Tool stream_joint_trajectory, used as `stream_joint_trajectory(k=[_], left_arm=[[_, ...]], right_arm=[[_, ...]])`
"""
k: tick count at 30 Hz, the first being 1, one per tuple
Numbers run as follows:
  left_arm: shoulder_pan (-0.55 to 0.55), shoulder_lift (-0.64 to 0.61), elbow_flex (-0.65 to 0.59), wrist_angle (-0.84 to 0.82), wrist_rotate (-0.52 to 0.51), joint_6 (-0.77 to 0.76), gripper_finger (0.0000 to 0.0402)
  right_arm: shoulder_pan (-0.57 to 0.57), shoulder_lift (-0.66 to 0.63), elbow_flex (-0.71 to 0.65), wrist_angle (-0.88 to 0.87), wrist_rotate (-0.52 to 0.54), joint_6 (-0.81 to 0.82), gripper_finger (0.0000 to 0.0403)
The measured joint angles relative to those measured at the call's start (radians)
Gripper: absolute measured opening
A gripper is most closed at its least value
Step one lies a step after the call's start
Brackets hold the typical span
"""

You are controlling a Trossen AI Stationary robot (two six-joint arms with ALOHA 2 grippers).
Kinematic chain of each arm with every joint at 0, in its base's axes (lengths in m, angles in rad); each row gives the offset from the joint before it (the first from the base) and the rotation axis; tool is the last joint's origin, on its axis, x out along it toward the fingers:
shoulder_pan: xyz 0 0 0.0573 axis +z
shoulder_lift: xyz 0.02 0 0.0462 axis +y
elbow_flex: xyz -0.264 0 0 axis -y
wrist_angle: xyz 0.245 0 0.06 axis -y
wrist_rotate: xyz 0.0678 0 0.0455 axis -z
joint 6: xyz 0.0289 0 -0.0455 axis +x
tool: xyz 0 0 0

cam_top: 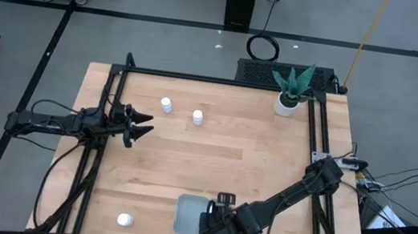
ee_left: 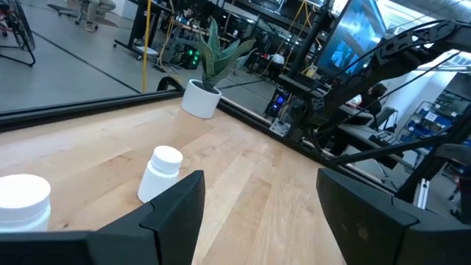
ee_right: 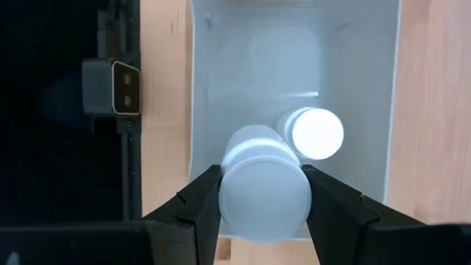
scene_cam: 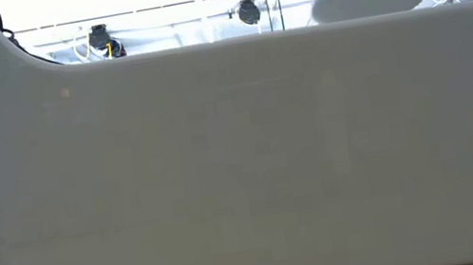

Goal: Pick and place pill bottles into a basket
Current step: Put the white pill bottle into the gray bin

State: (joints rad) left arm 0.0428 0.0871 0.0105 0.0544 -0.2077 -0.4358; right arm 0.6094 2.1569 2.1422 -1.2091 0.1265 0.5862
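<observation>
- Five bottles are in play: the right claw (ee_right: 261, 193) is clamping one pill bottle (ee_right: 263, 180) between its fingers and holding it directly over the basket (ee_right: 213, 88) at the near edge of the worktop (cam_top: 229, 152)
- One bottle (ee_right: 316, 132) is already standing inside the basket, just beside and below the held one
- Two bottles (cam_top: 166, 105) and (cam_top: 198, 116) are standing near each other toward the far side of the worktop, and another (cam_top: 125, 220) is sitting alone near the front left corner, left of the basket
- The left claw (cam_top: 142, 123) is hovering with its fingers spread wide and empty, close to the far pair
- Risk, as I am judging it: the held bottle is hanging almost over the standing one, so a release here could be knocking that one over or bouncing the new one toward the rim
- A plant pot (cam_top: 287, 103) is standing at the far right, well apart from all this
</observation>
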Motion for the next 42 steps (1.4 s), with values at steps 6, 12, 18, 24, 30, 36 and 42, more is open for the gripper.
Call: stream_joint_trajectory(k=[6, 12, 18, 24, 30, 36, 42], left_arm=[[0.0, 0.0, 0.0, 0.0, 0.0, -0.001, 0.0269], [0.0, 0.0, 0.0, 0.0, 0.0, -0.012, 0.0269], [0.0, 0.0, 0.0, 0.0, 0.0, -0.013, 0.0269], [0.0, 0.0, 0.0, 0.001, 0.0, -0.015, 0.0269], [0.0, 0.0, 0.0, 0.001, -0.001, -0.014, 0.0269], [0.0, 0.0, 0.0, 0.001, -0.001, -0.014, 0.0269], [0.0, 0.0, 0.0, 0.001, -0.001, -0.014, 0.0269]], right_arm=[[0.0, 0.029, 0.0, -0.008, -0.001, 0.003, 0.0151], [0.0, 0.051, -0.002, -0.004, -0.023, 0.009, 0.0151], [-0.001, 0.051, -0.072, 0.03, -0.036, 0.039, 0.0154], [-0.002, 0.051, -0.146, 0.058, -0.051, 0.049, 0.0151], [-0.013, 0.05, -0.191, 0.094, -0.054, 0.044, 0.0157], [-0.029, 0.045, -0.221, 0.134, -0.08, 0.03, 0.0152], [-0.029, 0.045, -0.223, 0.158, -0.079, 0.017, 0.0164]])
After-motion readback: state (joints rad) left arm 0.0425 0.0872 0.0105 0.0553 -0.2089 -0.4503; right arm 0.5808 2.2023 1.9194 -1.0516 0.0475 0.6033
